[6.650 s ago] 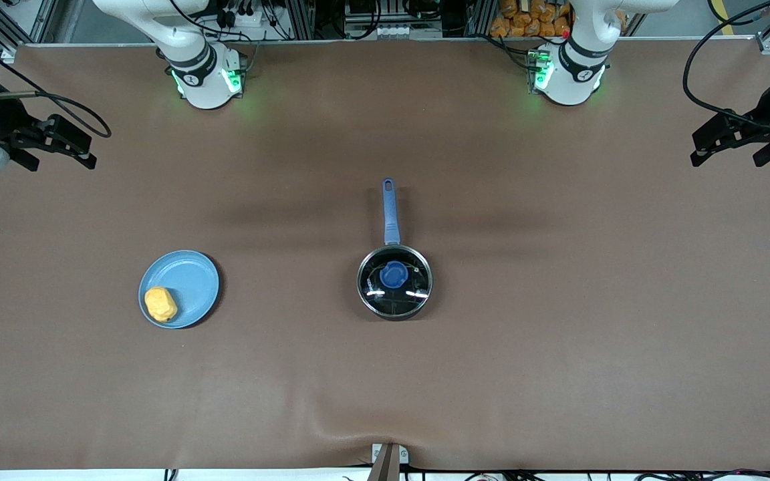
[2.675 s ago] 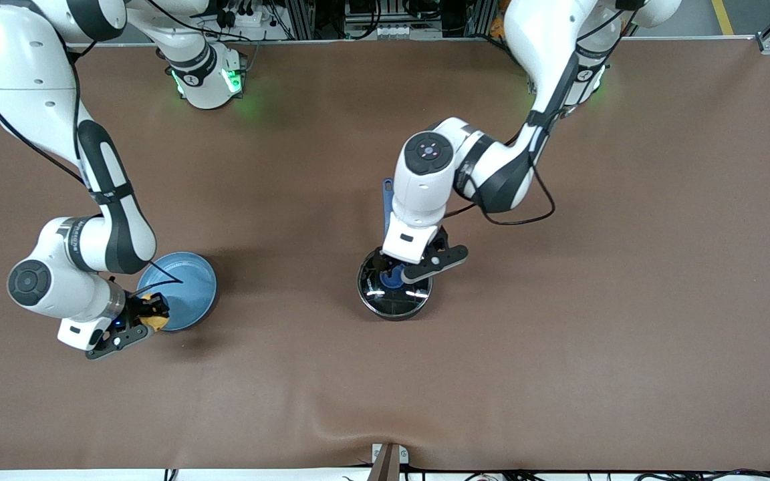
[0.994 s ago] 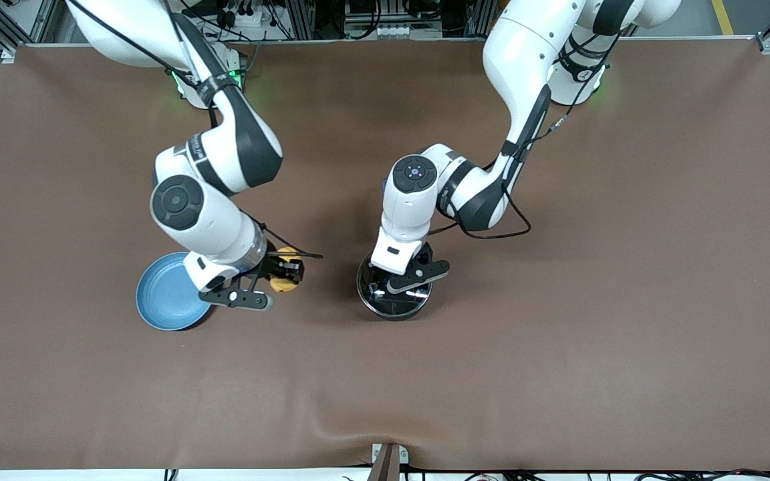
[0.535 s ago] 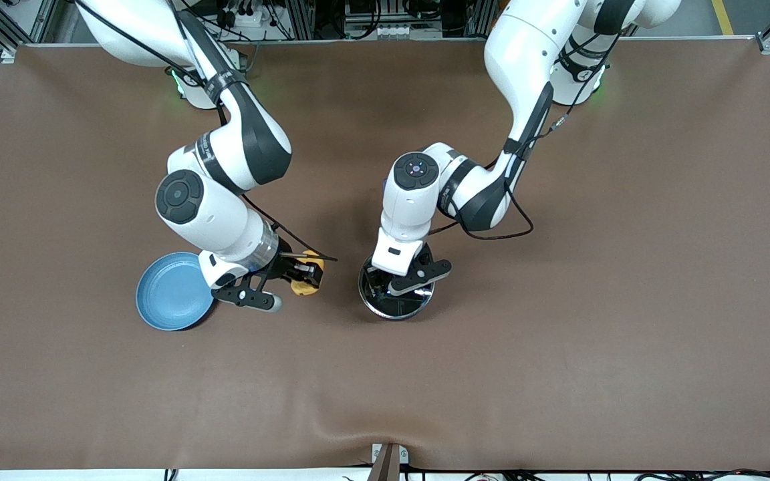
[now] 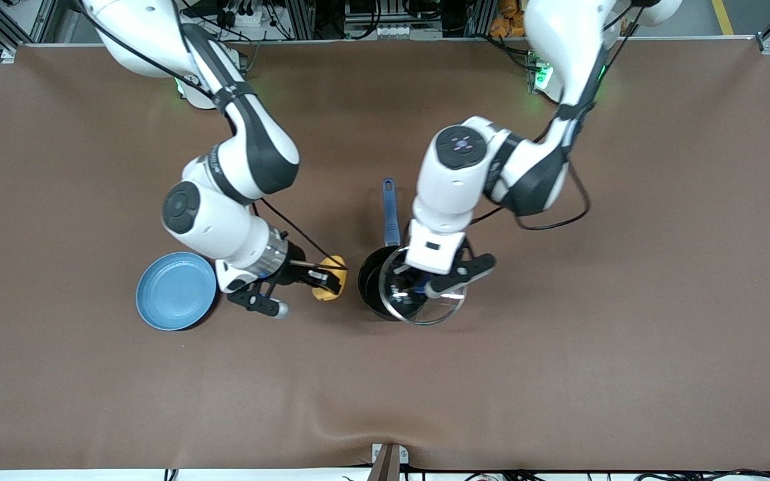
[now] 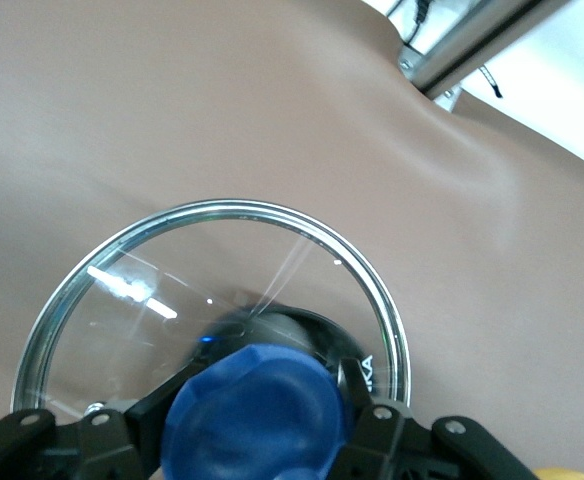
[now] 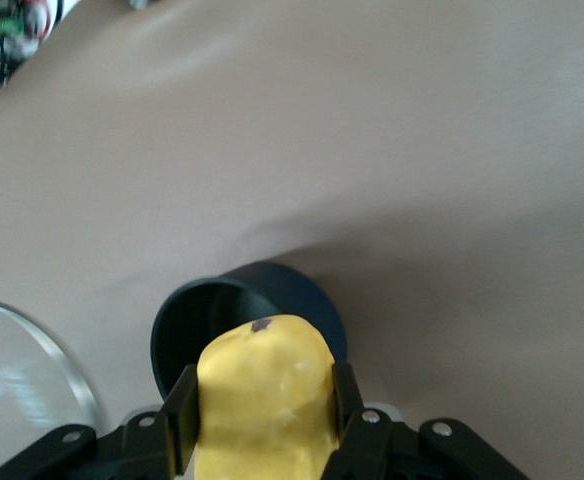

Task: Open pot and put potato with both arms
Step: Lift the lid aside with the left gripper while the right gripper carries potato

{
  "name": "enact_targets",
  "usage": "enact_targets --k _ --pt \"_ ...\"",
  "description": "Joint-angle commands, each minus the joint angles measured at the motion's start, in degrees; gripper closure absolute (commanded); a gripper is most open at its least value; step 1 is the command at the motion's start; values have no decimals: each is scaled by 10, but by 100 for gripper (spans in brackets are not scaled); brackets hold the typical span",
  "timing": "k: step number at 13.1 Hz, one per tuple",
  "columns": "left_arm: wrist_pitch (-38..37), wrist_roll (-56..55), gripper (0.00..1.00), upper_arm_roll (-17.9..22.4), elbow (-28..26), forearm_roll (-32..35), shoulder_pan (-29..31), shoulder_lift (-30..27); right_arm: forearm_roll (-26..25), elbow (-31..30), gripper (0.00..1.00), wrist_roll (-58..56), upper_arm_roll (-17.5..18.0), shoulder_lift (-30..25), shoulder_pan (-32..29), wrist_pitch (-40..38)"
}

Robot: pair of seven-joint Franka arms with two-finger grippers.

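Observation:
The black pot [image 5: 371, 288] stands mid-table with its blue handle [image 5: 390, 212] pointing toward the robots' bases. My left gripper [image 5: 428, 283] is shut on the blue knob [image 6: 257, 412] of the glass lid [image 5: 440, 311]. It holds the lid lifted off the pot, tilted and shifted toward the left arm's end, so the pot's mouth is partly uncovered. My right gripper [image 5: 323, 275] is shut on the yellow potato [image 5: 327, 292], held in the air just beside the pot at the right arm's end. In the right wrist view the potato [image 7: 262, 400] hangs before the open pot [image 7: 240, 318].
The light-blue plate [image 5: 174, 291] lies bare on the brown table [image 5: 559, 374], toward the right arm's end from the pot. A metal bracket [image 5: 388, 459] sits at the table's edge nearest the front camera.
The left gripper has lifted the lid off the pot and carried it toward the left arm's end. The right gripper has carried the potato from near the plate to just beside the pot.

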Motion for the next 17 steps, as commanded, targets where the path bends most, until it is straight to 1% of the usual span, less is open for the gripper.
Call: enact_targets --k 1,2,4,7,9,11,13,16,17 --pt "2 57 98 -9 -123 7 35 -100 12 33 100 -62 -9 28 38 7" --pt "3 85 98 -9 -159 6 44 -128 -7 47 100 -64 -9 38 48 8" --pt "6 149 98 -9 -221 -6 73 -180 -67 91 100 -63 -9 65 62 8" --pt "6 258 97 -9 -289 -40 126 -247 -93 168 100 -59 -12 123 84 4" --pt "6 316 97 -9 -325 -41 163 -277 -120 190 100 -59 -12 152 92 5" --pt "6 366 97 -9 -351 -48 189 -290 -136 191 100 -59 -12 169 100 9" --pt "6 412 97 -9 -366 -52 214 -290 -146 190 100 -57 -12 182 103 11" --pt "13 475 96 -8 -369 -88 235 -267 -148 190 100 -52 -16 215 121 47" --pt "17 490 96 -8 -369 -92 240 -258 -147 191 100 -52 -25 223 128 55"
